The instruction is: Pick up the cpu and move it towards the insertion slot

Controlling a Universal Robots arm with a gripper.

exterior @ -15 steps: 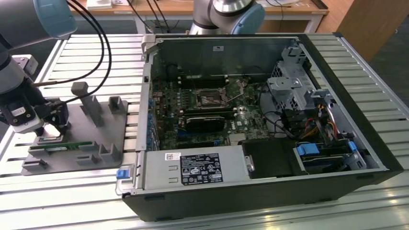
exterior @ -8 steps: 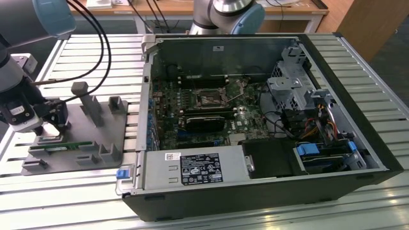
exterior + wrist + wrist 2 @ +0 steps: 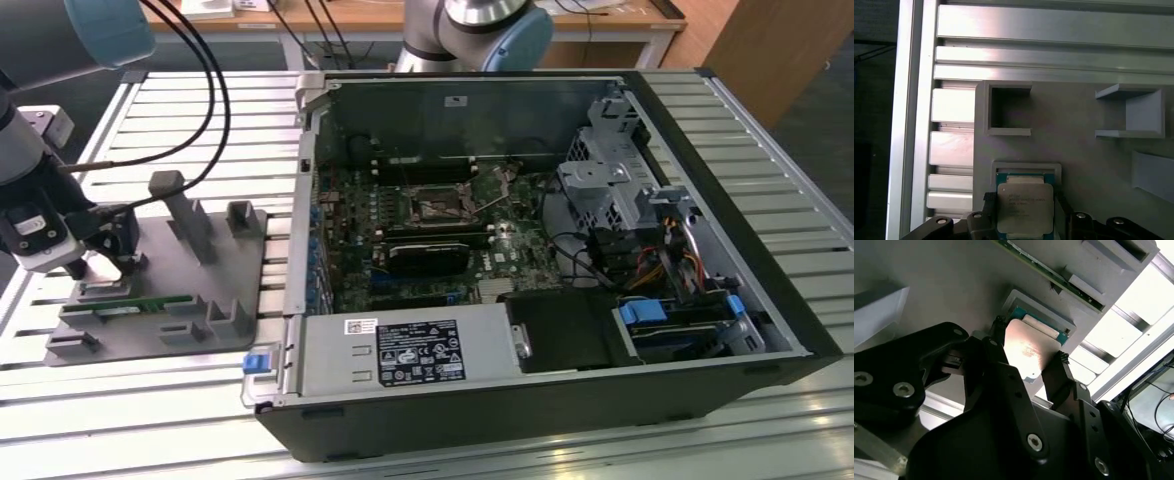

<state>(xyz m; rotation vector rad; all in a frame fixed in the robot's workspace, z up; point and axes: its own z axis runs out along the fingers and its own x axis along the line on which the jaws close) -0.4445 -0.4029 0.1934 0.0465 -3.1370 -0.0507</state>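
Upper arm (image 3: 27,150) is cut off at the exterior view's 9 o'clock edge. The open computer case (image 3: 534,250) has the grey fixture plate (image 3: 174,300) at its 9 o'clock. The gripper (image 3: 110,268) is over the plate's 9 o'clock end. The insertion slot (image 3: 438,207) is well apart, toward 3 o'clock from the gripper. The cpu (image 3: 1025,207) sits between the fingers (image 3: 1066,380), jaws narrow and touching both its edges. Lifted or seated in its nest: can't tell.

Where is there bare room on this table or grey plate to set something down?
In the exterior view the slatted table is bare in front of the grey plate and behind it. On the plate, the flat stretch between the square pocket and the open bracket. Crowded around the tool gripping the cpu and inside the computer case.
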